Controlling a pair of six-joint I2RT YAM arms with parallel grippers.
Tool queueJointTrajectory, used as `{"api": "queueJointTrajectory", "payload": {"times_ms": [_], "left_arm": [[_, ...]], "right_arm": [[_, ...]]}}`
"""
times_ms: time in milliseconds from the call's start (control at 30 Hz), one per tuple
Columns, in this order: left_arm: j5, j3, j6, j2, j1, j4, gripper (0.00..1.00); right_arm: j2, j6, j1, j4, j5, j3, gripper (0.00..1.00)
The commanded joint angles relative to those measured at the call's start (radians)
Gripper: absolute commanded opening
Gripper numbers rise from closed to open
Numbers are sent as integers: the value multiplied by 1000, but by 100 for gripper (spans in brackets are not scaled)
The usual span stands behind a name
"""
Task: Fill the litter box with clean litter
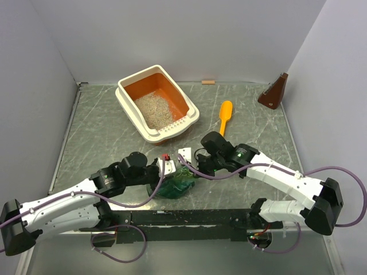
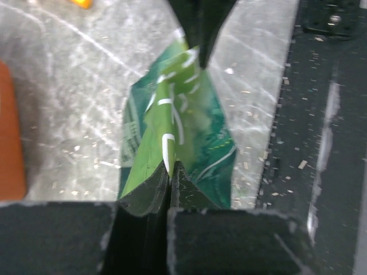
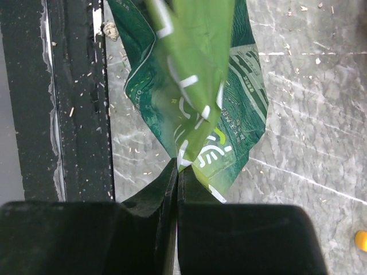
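Two claws met over the near middle of the table (image 1: 103,132), each pinching the green bag (image 1: 176,184); the left claw (image 1: 170,166) was closed to a thin slit with a fold of the bag (image 2: 178,132) clamped between its fingers (image 2: 149,197); the right claw (image 1: 186,159) was likewise nearly fully closed on the opposite edge of the bag (image 3: 195,86), its fingers (image 3: 152,192) pressed together with green film caught in the seam. The bag hung crumpled between them, just beyond the black rail (image 1: 189,217); whether its bottom touched the table could not be told.

The box (image 1: 127,106) sat at the far centre-left of the table, well apart from the bag; its long axis ran diagonally, from far left to near right; the slotted short end faced near right, toward the arms. The litter (image 1: 155,110) lay inside as a pale grainy patch spread along that same axis and reaching the slotted end; the far part of the floor showed bare orange.

The scoop (image 1: 225,116) lay on the table to the right of the box, near it but not touching, handle toward the arms; a brown wedge (image 1: 274,91) stood at the far right corner.
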Motion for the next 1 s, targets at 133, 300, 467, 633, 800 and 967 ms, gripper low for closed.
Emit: {"api": "queueJointTrajectory", "payload": {"times_ms": [133,300,467,633,800,967], "left_arm": [[-222,-39,27,-67,-4,32,1],[-221,-76,6,-142,-4,37,1],[-207,-102,-14,-216,-4,43,1],[-187,-118,-42,-225,-4,74,0],[-183,-112,-54,-212,-6,78,1],[-177,-116,-63,-241,-6,86,1]], "right_arm": [[-143,-6,3,-26,-25,16,0],[-188,-8,-25,-32,-5,-28,0],[-187,0,-63,-28,-6,-40,0],[-151,53,-75,-3,32,-1,0],[-157,142,-80,27,187,53,37],[-252,245,-87,122,443,56,60]]}}
